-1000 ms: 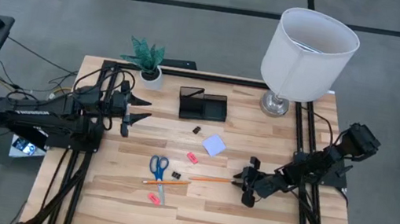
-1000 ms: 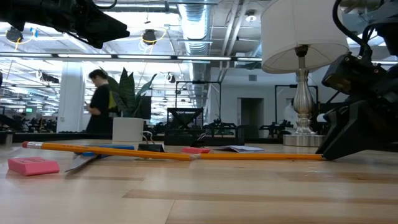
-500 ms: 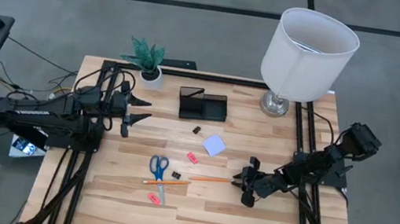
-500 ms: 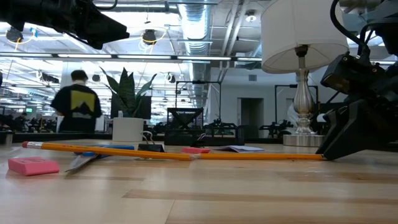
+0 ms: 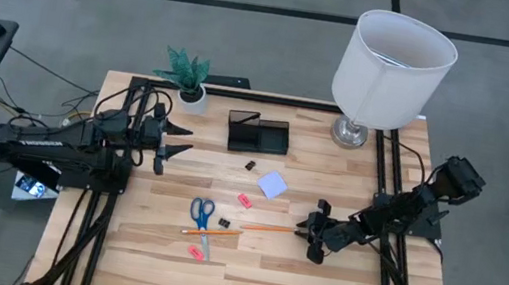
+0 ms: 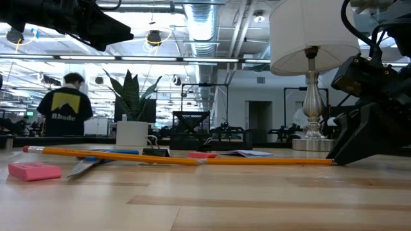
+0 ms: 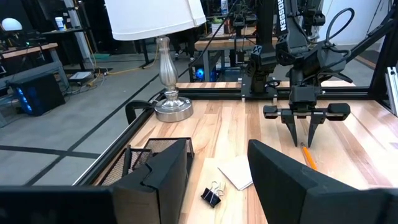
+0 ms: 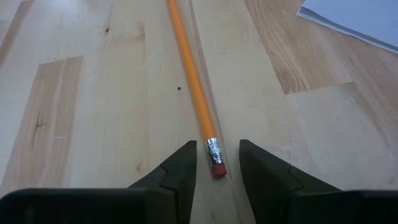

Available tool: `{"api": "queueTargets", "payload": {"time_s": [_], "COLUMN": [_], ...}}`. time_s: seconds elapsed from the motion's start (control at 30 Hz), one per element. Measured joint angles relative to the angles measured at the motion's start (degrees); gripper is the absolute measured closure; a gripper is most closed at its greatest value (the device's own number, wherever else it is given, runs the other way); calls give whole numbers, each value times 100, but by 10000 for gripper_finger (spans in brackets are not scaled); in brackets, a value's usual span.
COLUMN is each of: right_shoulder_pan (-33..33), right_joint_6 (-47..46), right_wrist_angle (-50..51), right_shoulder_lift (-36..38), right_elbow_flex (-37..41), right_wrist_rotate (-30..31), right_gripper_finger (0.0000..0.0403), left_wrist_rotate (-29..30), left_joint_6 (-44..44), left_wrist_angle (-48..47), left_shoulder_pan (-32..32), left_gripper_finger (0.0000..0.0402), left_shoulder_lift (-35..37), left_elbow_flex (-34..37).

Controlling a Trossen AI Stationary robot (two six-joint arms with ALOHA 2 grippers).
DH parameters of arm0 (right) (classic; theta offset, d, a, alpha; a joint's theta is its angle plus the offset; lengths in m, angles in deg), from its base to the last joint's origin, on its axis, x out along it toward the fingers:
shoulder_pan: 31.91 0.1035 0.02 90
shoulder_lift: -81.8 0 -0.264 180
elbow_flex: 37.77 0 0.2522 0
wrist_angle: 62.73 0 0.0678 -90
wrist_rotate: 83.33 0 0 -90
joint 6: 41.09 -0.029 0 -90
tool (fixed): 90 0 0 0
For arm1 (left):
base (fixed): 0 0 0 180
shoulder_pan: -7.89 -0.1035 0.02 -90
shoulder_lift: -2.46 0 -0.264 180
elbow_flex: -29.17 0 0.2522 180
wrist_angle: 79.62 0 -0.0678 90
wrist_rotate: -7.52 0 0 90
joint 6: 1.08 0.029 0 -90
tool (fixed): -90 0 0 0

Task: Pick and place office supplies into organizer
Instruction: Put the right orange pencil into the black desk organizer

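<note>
Straddling eraser end of orange pencil, right tool down at worktop, fingers parted, one each side, not yet pinching; pencil flat, toward right edge, well short of organizer near far edge

Pencil: light, stiff, thin, round, likely to roll or pivot; better hold just above metal ferrule, square across shaft

Left tool spread, idle, near left edge

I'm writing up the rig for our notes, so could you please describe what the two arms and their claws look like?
Both arms are dark, nearly black, jointed segments with black cables looped along them. The left claw has two tapered black fingers; from its own wrist camera they are broad, matte wedges. The right claw has two slim pointed black fingers below a short crossbar. White lettering runs up a post behind it, reading "ROSSEN".
</note>
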Motion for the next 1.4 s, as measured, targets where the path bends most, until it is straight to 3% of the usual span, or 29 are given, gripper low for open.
{"api": "queueTargets", "payload": {"time_s": [0.9, 1.2, 1.4], "right_shoulder_pan": [227, 229, 269], "right_joint_6": [-48, 57, 26], "right_wrist_angle": [43, -790, -779], "right_shoulder_lift": [-27, -618, -629], "right_elbow_flex": [17, 8, 4], "right_wrist_rotate": [317, 523, 529], "right_gripper_finger": [287, 287, 287], "left_wrist_rotate": [0, 0, 2], "left_joint_6": [-58, -66, -68], "left_wrist_angle": [11, 106, 168], "left_shoulder_pan": [0, 0, 1], "left_gripper_finger": [236, 236, 236], "left_shoulder_lift": [0, 2, 2], "left_elbow_flex": [1, 1, 0]}}
